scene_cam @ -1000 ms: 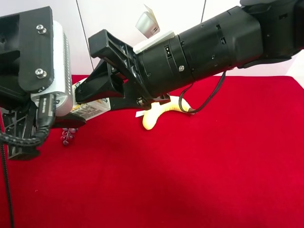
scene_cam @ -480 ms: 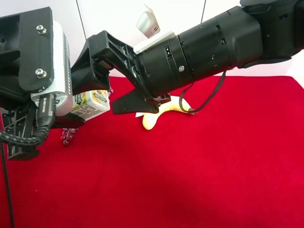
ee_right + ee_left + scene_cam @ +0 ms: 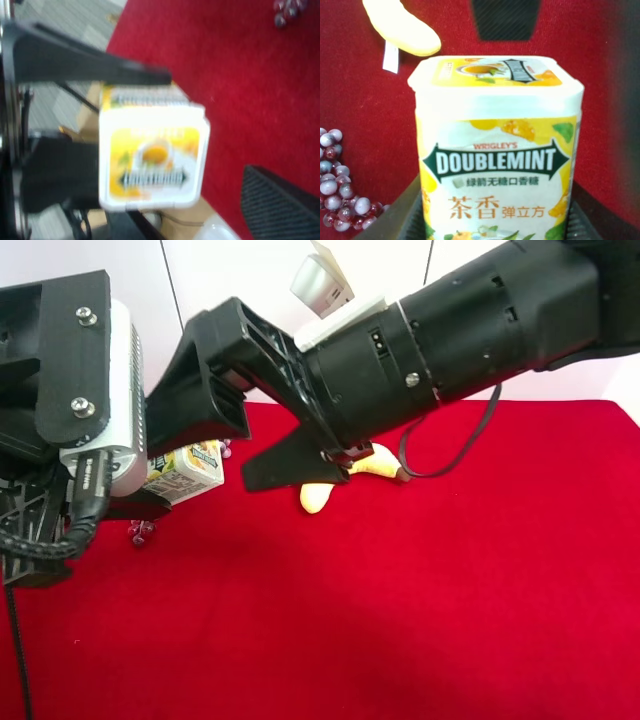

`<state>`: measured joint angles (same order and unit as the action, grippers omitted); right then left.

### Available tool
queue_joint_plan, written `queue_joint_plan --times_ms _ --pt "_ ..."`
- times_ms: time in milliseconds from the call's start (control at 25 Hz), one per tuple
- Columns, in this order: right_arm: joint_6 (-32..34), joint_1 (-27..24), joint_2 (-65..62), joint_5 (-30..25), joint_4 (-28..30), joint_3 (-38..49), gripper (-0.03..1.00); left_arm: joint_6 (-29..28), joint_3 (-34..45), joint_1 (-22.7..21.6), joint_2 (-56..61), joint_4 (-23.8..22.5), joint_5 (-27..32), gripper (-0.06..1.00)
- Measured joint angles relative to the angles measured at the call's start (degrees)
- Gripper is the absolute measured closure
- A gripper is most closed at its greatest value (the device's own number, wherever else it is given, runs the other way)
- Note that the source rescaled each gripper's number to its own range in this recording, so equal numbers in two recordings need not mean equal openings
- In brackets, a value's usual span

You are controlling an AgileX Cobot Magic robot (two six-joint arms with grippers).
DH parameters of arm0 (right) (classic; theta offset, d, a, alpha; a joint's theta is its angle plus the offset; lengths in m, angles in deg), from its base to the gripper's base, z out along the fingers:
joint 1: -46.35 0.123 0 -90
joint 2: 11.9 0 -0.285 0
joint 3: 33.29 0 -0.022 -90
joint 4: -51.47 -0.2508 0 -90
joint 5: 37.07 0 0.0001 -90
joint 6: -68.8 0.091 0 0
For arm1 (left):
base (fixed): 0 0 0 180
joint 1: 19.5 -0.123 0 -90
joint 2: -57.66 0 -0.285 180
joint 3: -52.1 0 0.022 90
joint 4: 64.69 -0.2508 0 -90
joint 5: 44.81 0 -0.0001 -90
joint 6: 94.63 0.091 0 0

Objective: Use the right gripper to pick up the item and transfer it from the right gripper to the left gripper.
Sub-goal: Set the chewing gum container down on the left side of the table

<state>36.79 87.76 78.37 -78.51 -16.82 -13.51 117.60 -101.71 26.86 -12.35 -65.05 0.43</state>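
Note:
The item, a small white carton (image 3: 190, 468) with yellow fruit pictures, hangs above the red cloth at the exterior high view's left. It fills the left wrist view (image 3: 495, 150). My left gripper (image 3: 495, 222) is shut on its lower part, with fingers (image 3: 395, 217) on both sides. In the exterior high view the left gripper (image 3: 150, 498) sits under the silver-grey ribbed block. My right gripper (image 3: 212, 445) is open, its jaws spread wide around the carton. In the right wrist view the carton (image 3: 150, 155) sits between the spread fingers (image 3: 90, 65) of the right gripper (image 3: 207, 125).
A yellow plush banana (image 3: 325, 490) lies on the red cloth (image 3: 450, 590) behind the right arm; it also shows in the left wrist view (image 3: 402, 27). A purple grape bunch (image 3: 140, 530) lies below the carton, and shows in the left wrist view (image 3: 340, 185).
The right gripper was shut on the carton and has opened wide, letting it go. The carton stays in the left gripper. Both arms have shifted slightly.

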Motion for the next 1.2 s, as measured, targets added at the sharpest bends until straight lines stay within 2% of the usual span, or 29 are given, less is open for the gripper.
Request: queue_joint_plan --times_ms 480,600,800,920,1000,1200 --pt "11.4 0.0 -5.1 -9.9 16.0 0.0 0.05 0.0 0.0 0.0 0.0 0.0 0.0 0.93" --pt "15.3 0.0 -8.8 -13.3 23.4 0.0 0.05 0.0 0.0 0.0 0.0 0.0 0.0 0.93" --pt "25.7 0.0 -18.2 -20.2 42.5 0.0 0.05 0.0 0.0 0.0 0.0 0.0 0.0 0.93" --pt "29.8 0.0 -25.3 -24.4 52.0 0.0 0.05 0.0 0.0 0.0 0.0 0.0 0.0 0.93" --pt "31.4 0.0 -30.5 -26.7 56.4 0.1 0.05 0.0 0.0 0.0 0.0 0.0 0.0 0.93" --pt "37.6 0.0 -47.4 -27.6 66.0 5.2 0.05 0.0 0.0 0.0 0.0 0.0 0.0 0.93"
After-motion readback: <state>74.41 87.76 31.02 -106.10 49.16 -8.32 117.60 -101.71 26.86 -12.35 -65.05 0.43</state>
